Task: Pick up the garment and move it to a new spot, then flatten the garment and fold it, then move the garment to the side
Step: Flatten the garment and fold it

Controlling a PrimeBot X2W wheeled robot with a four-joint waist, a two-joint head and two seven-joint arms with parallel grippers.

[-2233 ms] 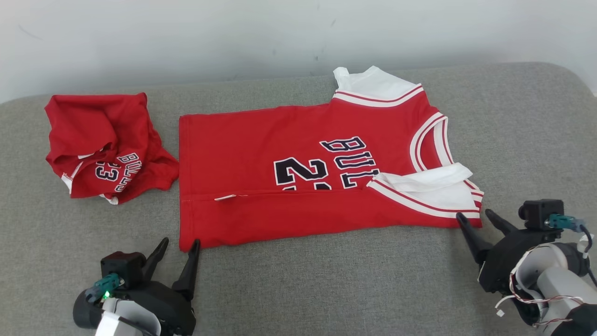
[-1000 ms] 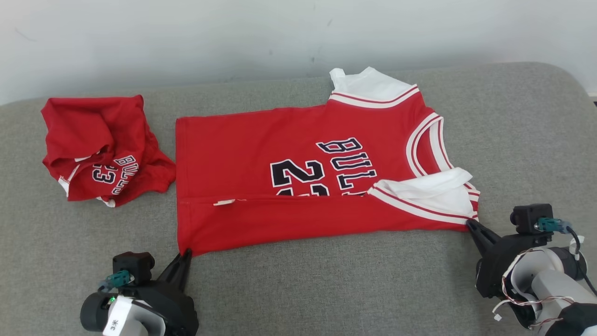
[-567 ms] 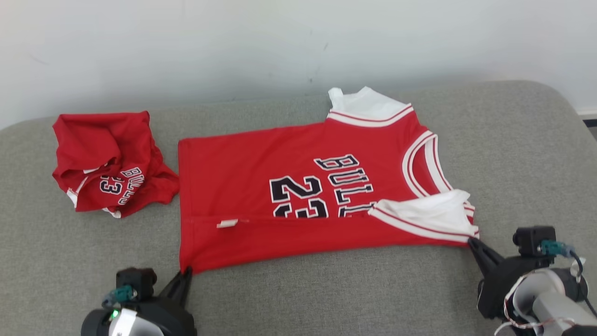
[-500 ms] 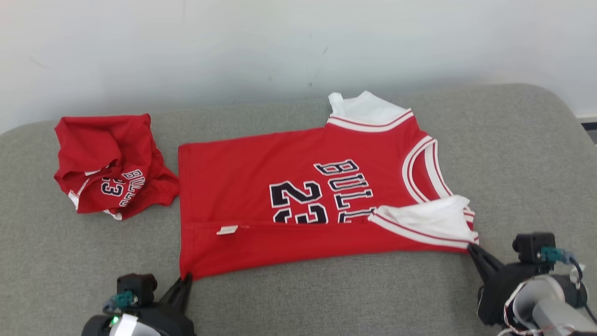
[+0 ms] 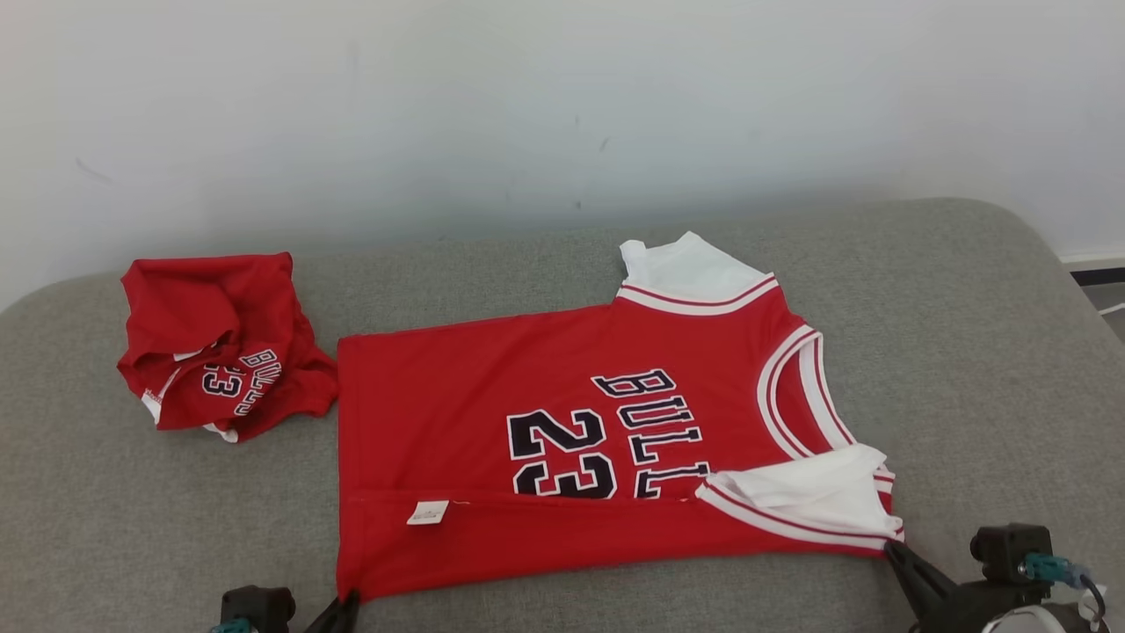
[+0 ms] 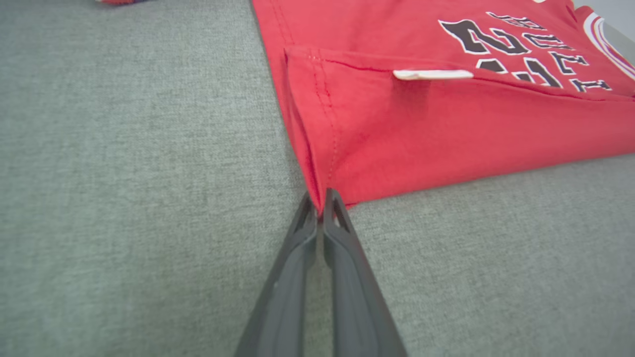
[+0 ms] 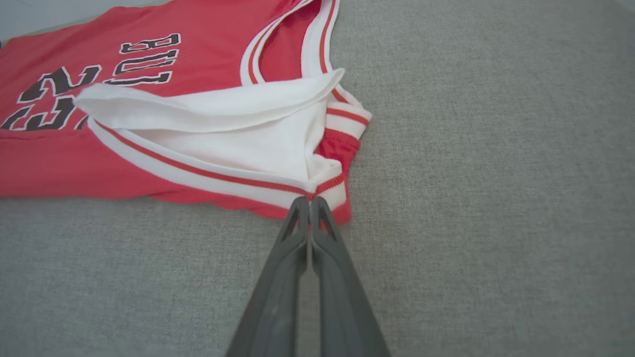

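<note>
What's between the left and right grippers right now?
In the head view, the folded near edge of the jersey runs from the left gripper to the right gripper, each shut on a corner.

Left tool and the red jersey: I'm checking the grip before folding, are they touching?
Touching. The left wrist view shows the left tool shut on the hem corner of the red jersey, fabric pinched between the closed jaws.

Red jersey (image 5: 527,422) flat, near edge folded
</note>
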